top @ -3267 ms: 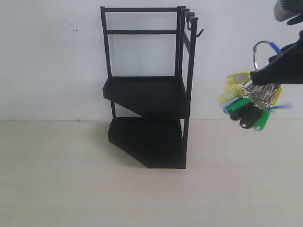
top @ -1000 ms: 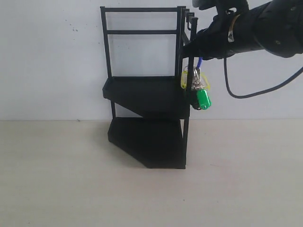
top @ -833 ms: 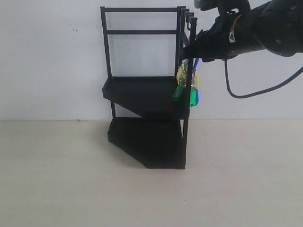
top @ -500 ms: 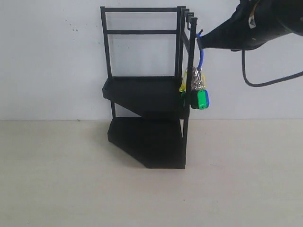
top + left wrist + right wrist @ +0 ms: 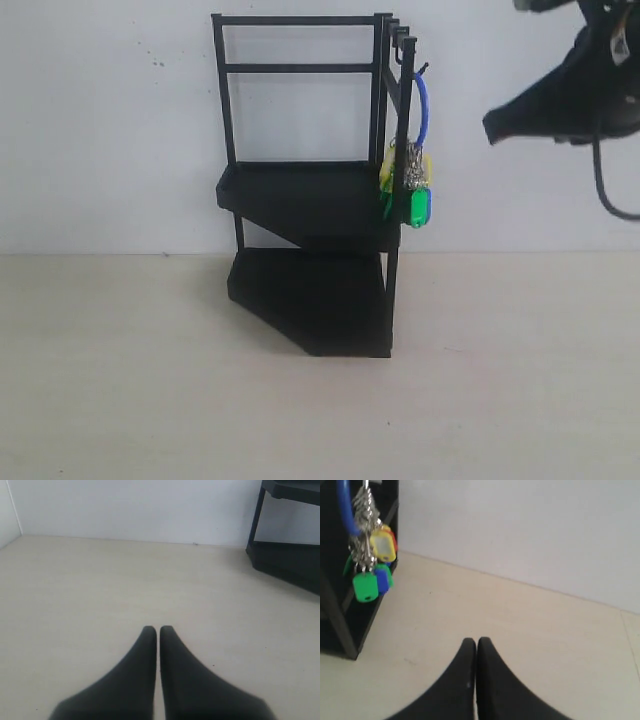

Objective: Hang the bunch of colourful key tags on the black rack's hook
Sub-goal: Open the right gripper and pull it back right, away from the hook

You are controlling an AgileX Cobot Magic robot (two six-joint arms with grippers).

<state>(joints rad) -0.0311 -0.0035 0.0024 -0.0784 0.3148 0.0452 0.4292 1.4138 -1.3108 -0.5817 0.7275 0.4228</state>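
The colourful key tag bunch (image 5: 408, 190) hangs by its blue loop from the hook (image 5: 420, 70) at the top right of the black rack (image 5: 310, 200). In the right wrist view the bunch (image 5: 370, 565) dangles beside the rack's post (image 5: 337, 615). My right gripper (image 5: 492, 126) is up in the air to the right of the rack, apart from the bunch; its jaws (image 5: 476, 641) are shut with nothing between them. My left gripper (image 5: 158, 628) is shut and empty over the pale table, with the rack's base (image 5: 285, 562) off to one side.
A white wall stands right behind the rack. The pale tabletop (image 5: 150, 400) stretches in front of the rack and to both sides. A black cable (image 5: 605, 195) hangs from the right arm.
The right gripper let go of the blue loop on the hook and drew back to the right, away from the rack. The bunch now hangs free and has swung slightly.
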